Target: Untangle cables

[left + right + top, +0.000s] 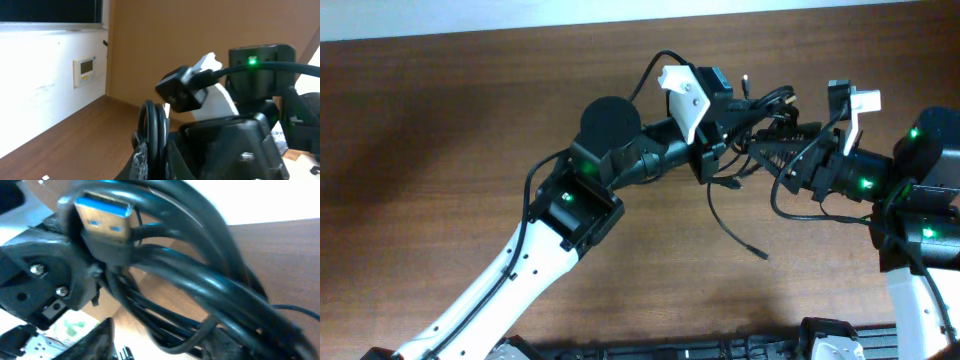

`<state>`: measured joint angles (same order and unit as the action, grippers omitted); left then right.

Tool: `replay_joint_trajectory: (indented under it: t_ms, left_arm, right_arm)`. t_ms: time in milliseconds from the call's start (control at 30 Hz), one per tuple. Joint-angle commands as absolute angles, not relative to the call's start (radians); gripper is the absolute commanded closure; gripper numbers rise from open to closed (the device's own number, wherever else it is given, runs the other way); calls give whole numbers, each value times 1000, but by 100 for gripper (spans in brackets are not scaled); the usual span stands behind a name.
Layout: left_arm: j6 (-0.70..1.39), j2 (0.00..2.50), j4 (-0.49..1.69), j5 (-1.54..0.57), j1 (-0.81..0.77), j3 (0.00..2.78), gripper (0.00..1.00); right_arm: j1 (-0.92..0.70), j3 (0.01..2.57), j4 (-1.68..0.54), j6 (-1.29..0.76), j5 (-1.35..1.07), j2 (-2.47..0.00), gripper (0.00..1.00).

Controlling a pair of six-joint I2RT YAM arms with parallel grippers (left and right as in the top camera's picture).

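Note:
The cables are black cords bunched in the air between my two grippers, and one loose end hangs down above the table. My left gripper is shut on two or three loops of them, which stand upright out of its jaws. My right gripper faces it from the right. Its jaws stand apart, with thick loops crossing the gap close to the camera. A blue USB plug lies against the left gripper's body.
The brown wooden table runs under both arms. The right arm's wrist, with a green light, sits close in front of the left gripper. A white wall with a small panel is at the left.

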<state>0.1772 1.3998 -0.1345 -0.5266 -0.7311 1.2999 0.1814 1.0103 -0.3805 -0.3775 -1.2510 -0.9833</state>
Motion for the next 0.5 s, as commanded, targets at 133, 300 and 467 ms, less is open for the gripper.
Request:
replay_joint_trajectory:
  t_ms: [133,300,467]
  left_arm:
    - [162,1384,-140,-511,-737,1316,100]
    - [110,1384,-129,-393,-736,1316,100]
    - [104,1384,-169,-340,-680,1316,100]
  right_arm:
    - [177,1019,-377,-376,-1269,-990,96]
    - [177,1019,-378,-375,-1304,-990,96]
    - [177,1019,-488,-318,-1291,-991,96]
